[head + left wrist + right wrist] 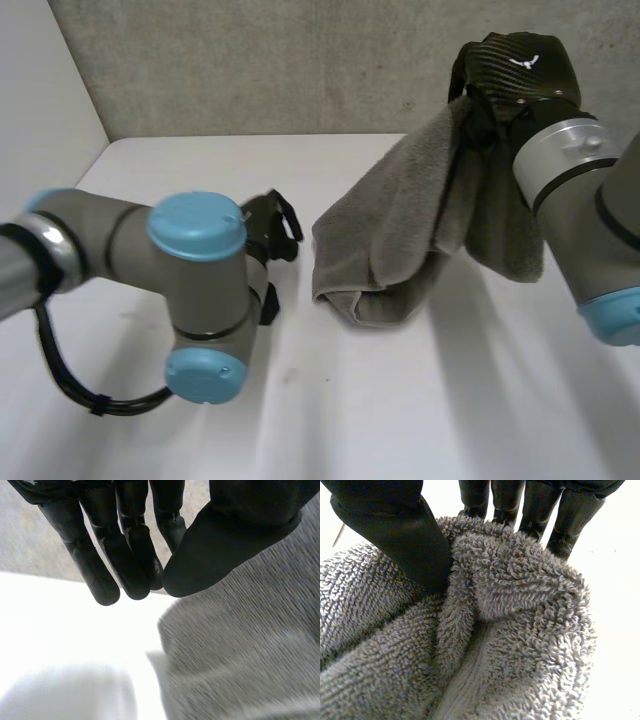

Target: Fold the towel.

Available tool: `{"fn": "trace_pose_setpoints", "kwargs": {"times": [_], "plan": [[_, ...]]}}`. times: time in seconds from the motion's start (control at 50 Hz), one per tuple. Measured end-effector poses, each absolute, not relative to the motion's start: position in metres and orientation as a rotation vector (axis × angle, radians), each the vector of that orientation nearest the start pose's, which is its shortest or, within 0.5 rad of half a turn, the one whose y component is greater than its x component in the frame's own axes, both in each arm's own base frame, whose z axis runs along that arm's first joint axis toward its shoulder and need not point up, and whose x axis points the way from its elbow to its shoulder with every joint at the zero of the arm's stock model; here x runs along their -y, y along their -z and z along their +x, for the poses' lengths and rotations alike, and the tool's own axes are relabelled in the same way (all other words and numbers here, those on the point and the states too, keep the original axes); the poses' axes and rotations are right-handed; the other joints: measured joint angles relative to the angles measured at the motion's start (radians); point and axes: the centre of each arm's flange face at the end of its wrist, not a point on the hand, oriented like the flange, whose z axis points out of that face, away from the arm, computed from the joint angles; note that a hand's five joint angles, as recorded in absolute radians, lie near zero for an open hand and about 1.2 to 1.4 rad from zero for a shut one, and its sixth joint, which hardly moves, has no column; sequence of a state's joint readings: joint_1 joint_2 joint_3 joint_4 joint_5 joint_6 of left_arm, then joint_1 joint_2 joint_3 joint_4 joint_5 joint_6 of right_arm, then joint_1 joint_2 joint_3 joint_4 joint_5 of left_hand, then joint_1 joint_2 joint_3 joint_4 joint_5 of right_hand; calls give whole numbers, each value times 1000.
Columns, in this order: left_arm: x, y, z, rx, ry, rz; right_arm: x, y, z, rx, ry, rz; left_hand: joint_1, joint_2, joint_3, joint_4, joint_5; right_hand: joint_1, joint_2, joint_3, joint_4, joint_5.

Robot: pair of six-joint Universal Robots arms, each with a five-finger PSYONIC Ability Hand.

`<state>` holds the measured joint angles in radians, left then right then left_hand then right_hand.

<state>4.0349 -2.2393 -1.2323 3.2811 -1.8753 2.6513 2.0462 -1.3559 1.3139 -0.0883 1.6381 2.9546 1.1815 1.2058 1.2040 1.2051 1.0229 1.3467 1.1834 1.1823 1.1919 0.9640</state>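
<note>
The right hand [515, 70] pinches the towel [400, 230] at a bunched top fold and holds that part raised above the table [420, 400]. In its wrist view the thumb [405, 540] presses into the grey pile from one side, while the fingers [535, 510] stand close together behind the fold on the other, so the cloth is gripped between them. From that grip the towel hangs down in thick folds, and its lower end rests crumpled on the table (a rolled edge runs along the foot of the heap). The left hand [268, 225] sits low, just beside the towel's side away from the right arm. In its wrist view its fingers [105, 575] are straight and side by side, holding nothing, their tips near the towel's edge. Its thumb [210, 565] reaches over the towel, and whether it touches the cloth cannot be told.
</note>
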Motion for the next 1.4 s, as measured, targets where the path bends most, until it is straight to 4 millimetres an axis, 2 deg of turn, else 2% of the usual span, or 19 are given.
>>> {"fn": "trace_pose_setpoints", "kwargs": {"times": [0.1, 0.12, 0.16, 0.24, 0.28, 0.3, 0.32, 0.34, 0.38, 0.46, 0.58, 0.74, 1.08, 1.12, 1.16, 1.22, 1.28, 1.34, 1.4], "plan": [[263, -210, -326, 2065, -1749, -3, 275, -323, 271, -1922, 2184, -640, 6, 8, 9, 7, 6, 1, 0, 0, 0, 0], [261, -226, -319, 2042, -1809, -48, 276, -320, 267, -1951, 2150, -675, 6, 10, 10, 10, 8, 1, 0, 0, 0, 0], [259, -239, -314, 2021, -1853, -102, 277, -317, 264, -1980, 2115, -703, 6, 10, 10, 10, 10, 1, 0, 0, 0, 0], [254, -249, -311, 2000, -1880, -189, 277, -313, 260, -2009, 2080, -724, 10, 10, 11, 11, 10, 1, 0, 0, 0, 0], [246, -243, -314, 1994, -1844, -315, 278, -310, 257, -2033, 2055, -733, -41, -91, -69, -72, -54, 1, 0, 0, 0, 0], [244, -240, -315, 1995, -1829, -340, 278, -309, 257, -2036, 2051, -734, -181, -216, -191, -193, -181, 1, 0, 0, 0, 0], [242, -235, -317, 1999, -1809, -367, 278, -309, 257, -2039, 2048, -734, -207, -216, -213, -215, -204, 1, 0, 0, 0, 1], [239, -222, -321, 2017, -1755, -421, 278, -308, 256, -2043, 2045, -733, -464, -478, -475, -477, -461, 1, 0, 0, 0, 1], [237, -210, -324, 2031, -1715, -454, 278, -308, 257, -2043, 2044, -732, -530, -562, -560, -553, -546, 1, 0, 0, 0, 1], [235, -173, -334, 2083, -1609, -524, 278, -309, 257, -2037, 2049, -719, -608, -634, -632, -634, -626, 1, 0, 0, 0, 1], [244, -138, -347, 2098, -1578, -545, 277, -316, 256, -2014, 2054, -680, -618, -647, -644, -648, -641, 0, 0, 0, 0, 1], [263, -115, -362, 2059, -1612, -535, 276, -317, 253, -2009, 2040, -644, -617, -644, -641, -644, -637, 1, 0, 0, 0, 1], [277, -99, -376, 2030, -1602, -539, 282, -306, 251, -2042, 2020, -640, -465, -491, -490, -491, -486, 0, 0, 0, 0, 1], [276, -97, -377, 2025, -1585, -552, 283, -303, 252, -2045, 2017, -641, -332, -359, -358, -359, -367, 0, 0, 0, 0, 1], [276, -96, -378, 2018, -1578, -561, 285, -301, 252, -2050, 2013, -641, -121, -142, -141, -142, -142, 1, 0, 0, 0, 1], [277, -98, -379, 2011, -1587, -561, 287, -299, 252, -2056, 2013, -638, -90, -92, -97, -97, -100, 1, 0, 0, 0, 1], [282, -109, -378, 2000, -1629, -539, 291, -298, 248, -2065, 2020, -627, -46, -34, -30, -32, -47, 1, 0, 0, 0, 1], [288, -130, -374, 1980, -1694, -497, 296, -300, 244, -2073, 2032, -613, -33, -17, -10, -11, -27, 1, 0, 0, 0, 1], [297, -161, -365, 1951, -1772, -441, 298, -301, 240, -2076, 2039, -605, -24, -3, 4, 4, -16, 1, 0, 0, 0, 1]]}}
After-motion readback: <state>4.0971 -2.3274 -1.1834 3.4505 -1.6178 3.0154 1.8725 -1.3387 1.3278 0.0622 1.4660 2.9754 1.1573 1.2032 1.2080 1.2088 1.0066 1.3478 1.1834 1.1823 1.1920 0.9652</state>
